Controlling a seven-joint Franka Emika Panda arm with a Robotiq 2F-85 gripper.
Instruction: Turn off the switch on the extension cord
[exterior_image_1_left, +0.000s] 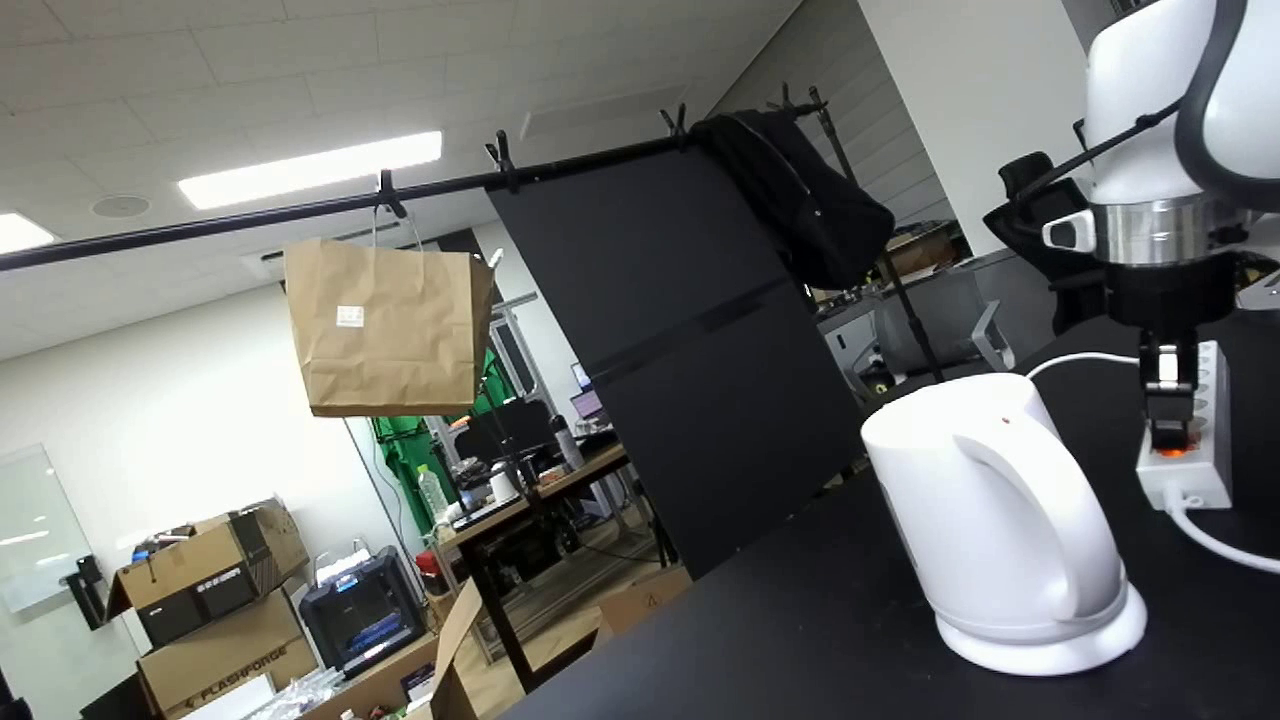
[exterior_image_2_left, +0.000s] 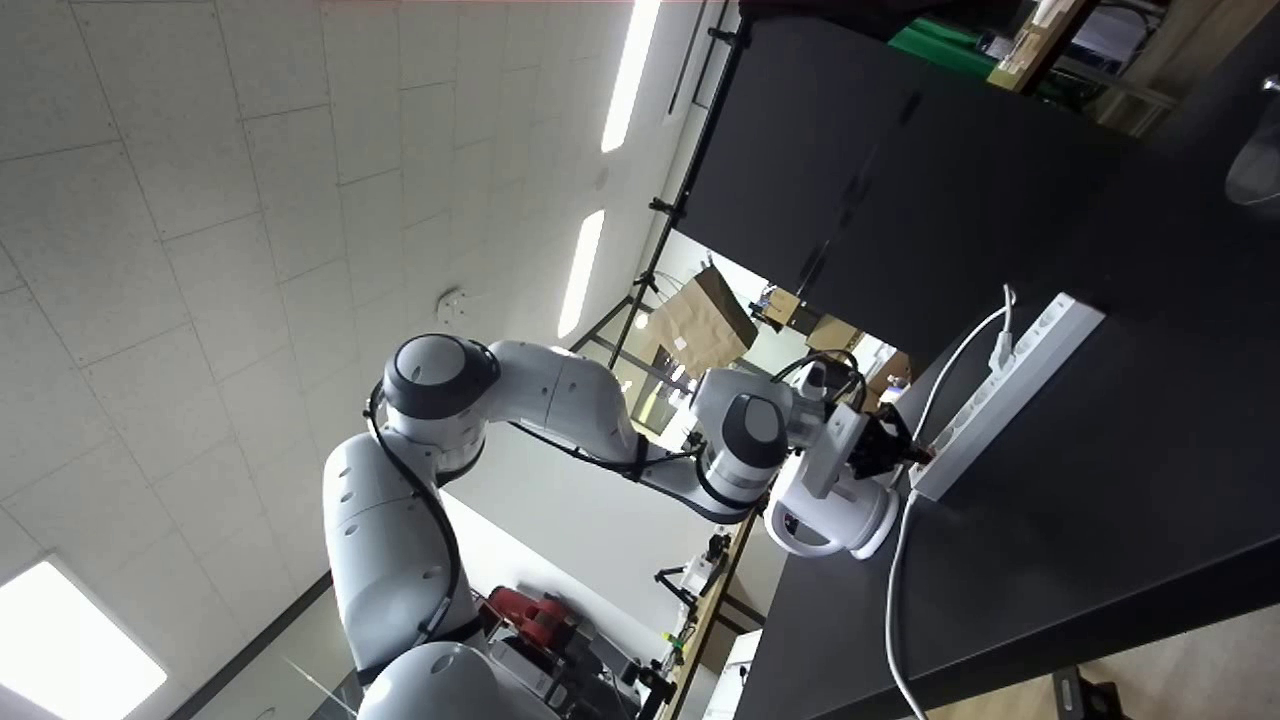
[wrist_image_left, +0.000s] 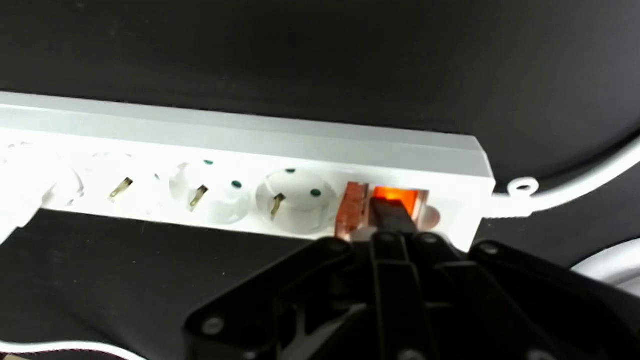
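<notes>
Okay, we have the black two-fingered gripper (wrist_image_left: 394, 220) clenched, jaws together, at the small glowing orange-red rocker switch (wrist_image_left: 404, 194), covering part of it in the wrist view; whether it's pressing, we can't tell. Switch sits near one end of the long white plastic power strip (wrist_image_left: 240, 145), which lies on the black tabletop (exterior_image_1_left: 800, 620). In both exterior views we see the rounded white kettle (exterior_image_1_left: 960, 530) near the strip.
</notes>
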